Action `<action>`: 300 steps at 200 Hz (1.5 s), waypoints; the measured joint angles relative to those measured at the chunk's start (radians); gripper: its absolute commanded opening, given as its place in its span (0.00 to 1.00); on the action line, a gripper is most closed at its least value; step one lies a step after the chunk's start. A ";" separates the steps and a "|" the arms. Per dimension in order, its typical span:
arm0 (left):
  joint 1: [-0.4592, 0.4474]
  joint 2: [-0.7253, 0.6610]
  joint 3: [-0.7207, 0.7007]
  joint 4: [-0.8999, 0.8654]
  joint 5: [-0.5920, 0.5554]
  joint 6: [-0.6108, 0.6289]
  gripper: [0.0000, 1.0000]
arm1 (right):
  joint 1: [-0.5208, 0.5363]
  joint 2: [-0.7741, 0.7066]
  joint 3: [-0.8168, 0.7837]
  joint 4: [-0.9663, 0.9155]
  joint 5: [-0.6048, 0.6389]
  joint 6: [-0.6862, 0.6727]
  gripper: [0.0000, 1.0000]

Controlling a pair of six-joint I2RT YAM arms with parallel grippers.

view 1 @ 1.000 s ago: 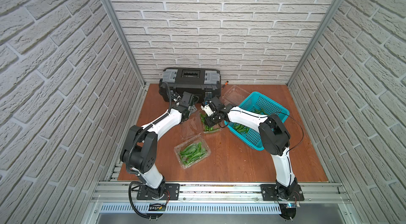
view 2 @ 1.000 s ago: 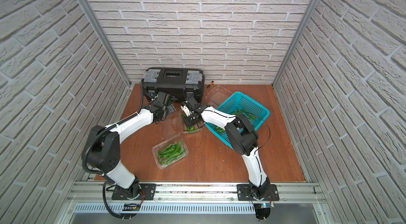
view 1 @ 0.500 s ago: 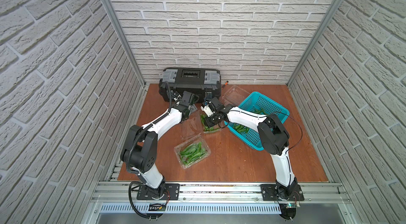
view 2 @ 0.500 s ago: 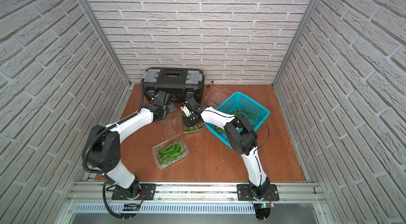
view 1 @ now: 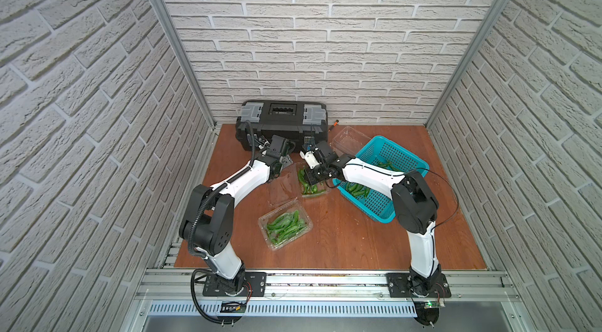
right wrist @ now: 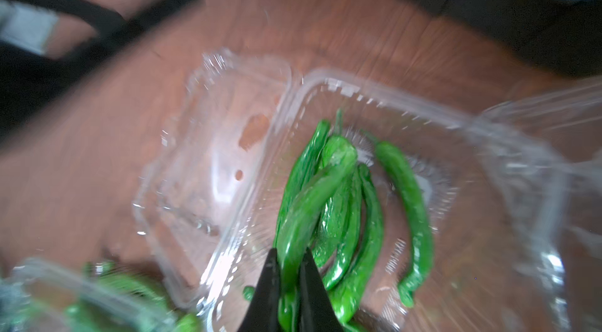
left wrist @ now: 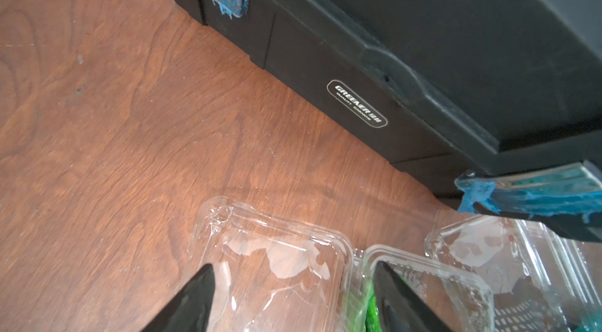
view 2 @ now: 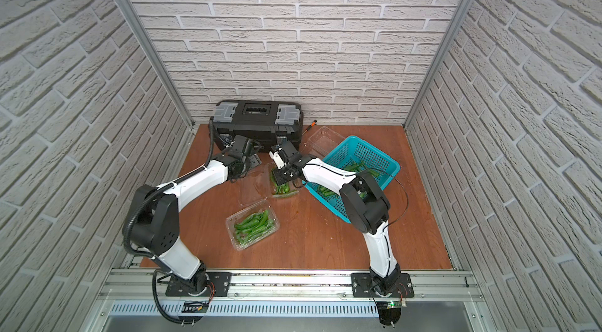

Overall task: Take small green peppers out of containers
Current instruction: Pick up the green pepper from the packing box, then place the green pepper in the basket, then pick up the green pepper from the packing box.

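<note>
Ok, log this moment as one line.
right gripper: shut on pepper | left gripper: open, empty | open container: peppers inside | basket: partly filled

open box [view 1: 311, 183], clear clamshell, just in frt of toolbox [view 1: 283, 118], lid laid flat, w/ few glossy grn peppers [right wrist: 368, 216] inside, 1 pinched in right claw [right wrist: 290, 250] | shut box [view 1: 285, 225] farther frt, full | empty box [view 1: 350, 139] by toolbox's right-arm end
</note>
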 measured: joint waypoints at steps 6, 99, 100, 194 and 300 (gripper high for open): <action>0.000 0.006 0.005 0.001 0.003 0.003 0.76 | -0.007 -0.029 -0.009 0.016 0.008 0.008 0.08; -0.041 0.148 0.180 -0.033 0.169 0.172 0.76 | -0.096 -0.492 -0.311 0.235 0.640 0.132 0.08; -0.042 0.149 0.182 -0.034 0.171 0.173 0.76 | -0.096 -0.494 -0.312 0.235 0.648 0.133 0.08; -0.085 0.323 0.373 -0.204 0.340 0.315 0.73 | -0.212 -0.441 -0.381 -0.054 0.932 0.543 0.30; -0.168 0.369 0.468 -0.309 0.258 0.431 0.67 | -0.212 -0.408 -0.366 -0.035 0.840 0.516 0.28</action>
